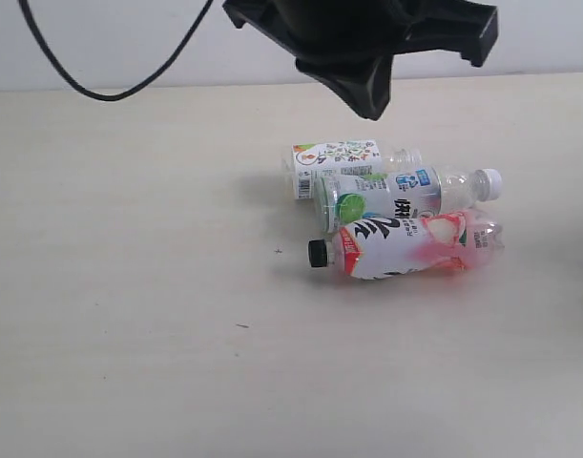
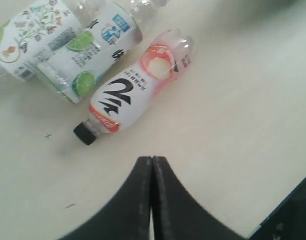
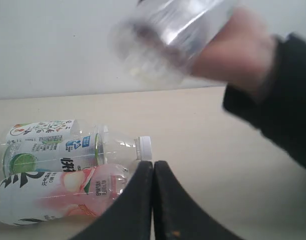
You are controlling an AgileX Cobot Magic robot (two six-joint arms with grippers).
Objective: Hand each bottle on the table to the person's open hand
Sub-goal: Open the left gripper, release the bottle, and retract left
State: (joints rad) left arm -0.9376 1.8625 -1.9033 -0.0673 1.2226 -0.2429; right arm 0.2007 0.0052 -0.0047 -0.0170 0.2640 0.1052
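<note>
Three bottles lie side by side on the table (image 1: 129, 286). The red-white one with the black cap (image 1: 406, 245) (image 2: 135, 92) (image 3: 52, 195) is nearest. Behind it lies the green-lime one with the white cap (image 1: 396, 194) (image 2: 87, 65) (image 3: 57, 152), then the white one with colourful print (image 1: 339, 157) (image 2: 32, 32) (image 3: 40, 131). A person's hand (image 3: 233, 55) holds a blurred clear bottle (image 3: 173, 40) in the air; its label does not show. My left gripper (image 2: 151, 160) is shut and empty above bare table. My right gripper (image 3: 153, 164) is shut and empty well above the table, away from the bottles.
A black gripper body (image 1: 367, 67) hangs at the top of the exterior view; it is my left gripper. A black cable (image 1: 110, 91) loops at the back left. The person's dark sleeve (image 3: 278, 105) is beside my right gripper.
</note>
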